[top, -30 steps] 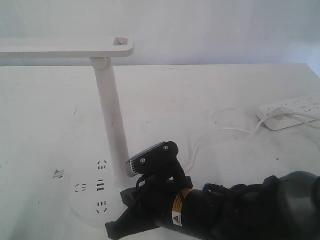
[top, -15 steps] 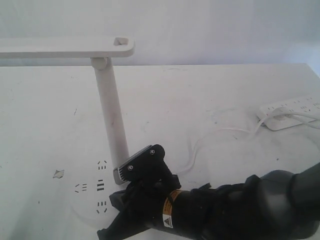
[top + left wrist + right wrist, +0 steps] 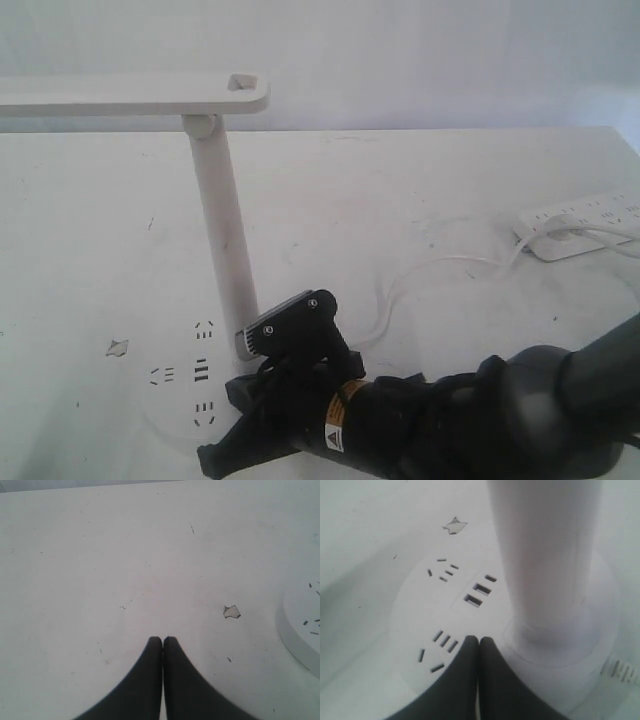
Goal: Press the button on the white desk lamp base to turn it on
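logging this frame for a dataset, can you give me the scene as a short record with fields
lamp base: round white disc, socket slots on top, stem upright
button: not discernible in any view
right gripper: shut, tips over the base beside the stem, contact unclear
left gripper: shut, over the table, off the base
power strip: far right of exterior view, cable leading from it

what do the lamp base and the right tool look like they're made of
White desk lamp base: likely moulded plastic, smooth matte white, judging by the crisp socket slots. Right tool: black matte plastic or rubber; even dark surface, no glint, so unclear which.
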You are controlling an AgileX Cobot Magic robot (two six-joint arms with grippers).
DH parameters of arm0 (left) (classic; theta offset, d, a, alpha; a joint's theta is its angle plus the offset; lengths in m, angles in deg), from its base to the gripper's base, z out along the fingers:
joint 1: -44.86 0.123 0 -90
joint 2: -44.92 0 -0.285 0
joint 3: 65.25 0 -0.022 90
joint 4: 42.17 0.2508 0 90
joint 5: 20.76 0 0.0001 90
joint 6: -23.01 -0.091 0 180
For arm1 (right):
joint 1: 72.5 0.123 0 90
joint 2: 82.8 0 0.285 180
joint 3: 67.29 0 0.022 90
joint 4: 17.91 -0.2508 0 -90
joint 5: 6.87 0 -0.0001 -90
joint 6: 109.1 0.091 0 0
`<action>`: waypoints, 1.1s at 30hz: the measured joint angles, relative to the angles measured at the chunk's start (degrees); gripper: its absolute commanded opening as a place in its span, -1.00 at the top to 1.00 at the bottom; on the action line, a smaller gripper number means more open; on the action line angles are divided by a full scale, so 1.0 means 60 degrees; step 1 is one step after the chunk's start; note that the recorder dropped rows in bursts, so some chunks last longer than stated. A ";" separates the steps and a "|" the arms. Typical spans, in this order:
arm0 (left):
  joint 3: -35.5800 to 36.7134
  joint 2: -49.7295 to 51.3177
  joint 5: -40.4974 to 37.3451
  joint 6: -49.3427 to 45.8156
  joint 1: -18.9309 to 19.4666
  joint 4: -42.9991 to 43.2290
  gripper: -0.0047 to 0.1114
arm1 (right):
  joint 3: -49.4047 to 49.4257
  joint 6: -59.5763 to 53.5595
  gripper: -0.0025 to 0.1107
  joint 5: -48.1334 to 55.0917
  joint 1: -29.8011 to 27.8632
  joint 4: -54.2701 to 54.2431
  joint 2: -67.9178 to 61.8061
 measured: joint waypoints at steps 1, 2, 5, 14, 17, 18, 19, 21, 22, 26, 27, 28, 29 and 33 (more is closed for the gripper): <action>0.0000 0.0000 0.0000 0.0000 0.0000 0.0000 0.92 | 0.0000 -0.0028 0.96 -0.0024 0.0000 -0.0096 -0.0007; 0.0000 0.0000 0.0000 0.0000 0.0000 0.0000 0.92 | 0.0000 -0.0053 0.96 -0.0041 0.0000 -0.0190 -0.0023; 0.0000 0.0000 0.0000 0.0000 0.0000 0.0000 0.92 | 0.0000 -0.0069 0.96 -0.0041 0.0000 -0.0308 -0.0030; 0.0000 0.0000 0.0000 0.0000 0.0000 0.0000 0.92 | 0.0000 -0.0069 0.96 0.0094 0.0000 -0.0325 -0.0030; 0.0000 0.0000 0.0000 0.0000 0.0000 0.0000 0.92 | -0.0012 -0.0069 0.96 0.0169 0.0000 -0.0347 -0.0030; 0.0000 0.0000 0.0000 0.0000 0.0000 0.0000 0.92 | -0.0012 -0.0069 0.96 0.0169 0.0000 -0.0347 -0.0030; 0.0000 0.0000 0.0000 0.0000 0.0000 0.0000 0.92 | -0.0012 -0.0069 0.96 0.0169 0.0000 -0.0347 -0.0030; 0.0000 0.0000 0.0000 0.0000 0.0000 0.0000 0.92 | -0.0012 -0.0069 0.96 0.0215 0.0000 -0.0347 -0.0030; 0.0000 0.0000 0.0000 0.0000 0.0000 0.0000 0.92 | -0.0021 -0.0051 0.96 0.0264 0.0000 -0.0347 -0.0012; 0.0000 0.0000 0.0000 0.0000 0.0000 0.0000 0.92 | -0.0036 -0.0032 0.96 0.0539 0.0000 -0.0347 0.0002; 0.0000 0.0000 0.0000 0.0000 0.0000 0.0000 0.92 | -0.0057 -0.0032 0.96 0.0612 0.0000 -0.0347 0.0013; 0.0000 0.0000 0.0000 0.0000 0.0000 0.0000 0.92 | -0.0078 -0.0032 0.96 0.0677 0.0000 -0.0347 0.0026; 0.0000 0.0000 0.0000 0.0000 0.0000 0.0000 0.92 | -0.0094 -0.0032 0.96 0.0726 0.0000 -0.0347 0.0036; 0.0000 0.0000 0.0000 0.0000 0.0000 0.0000 0.92 | -0.0114 -0.0032 0.96 0.0943 0.0000 -0.0364 0.0083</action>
